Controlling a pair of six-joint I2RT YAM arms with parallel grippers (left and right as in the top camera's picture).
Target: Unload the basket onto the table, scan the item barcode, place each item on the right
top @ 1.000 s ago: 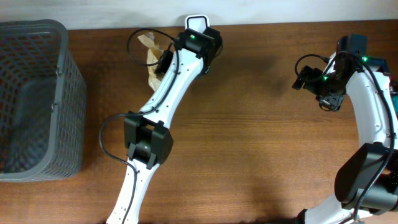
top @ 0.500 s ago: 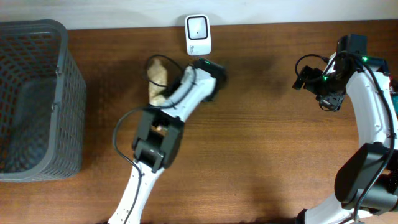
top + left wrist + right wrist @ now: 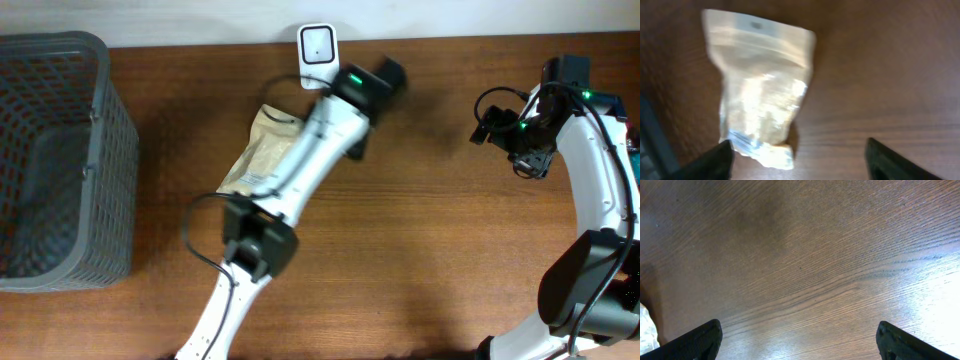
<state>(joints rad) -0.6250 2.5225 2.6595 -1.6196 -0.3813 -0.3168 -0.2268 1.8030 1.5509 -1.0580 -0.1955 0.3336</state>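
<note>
A: Where's the item?
B: Tan crinkled plastic zip pouch (image 3: pixel 258 150), flat on the brown wooden desk (image 3: pixel 430 250), left of centre, nearer the back edge.
A: Claws?
B: The left claw (image 3: pixel 799 159) is spread wide w/ nothing gripped. Pouch lies on the wood ahead of it, bottom corner near one finger; contact, can't tell. The right claw (image 3: pixel 800 341) is also wide, nothing in it, over bare wood.
A: Around it?
B: Small white boxy scanner (image 3: pixel 317 43) at the back edge, near but apart. Grey mesh plastic basket (image 3: pixel 60 160) at the left edge, well apart. White left arm (image 3: pixel 305 152) crosses the pouch's right side.
A: Axis?
B: Diagonal, back-right to front-left. Hang-hole end points away from the left claw.
</note>
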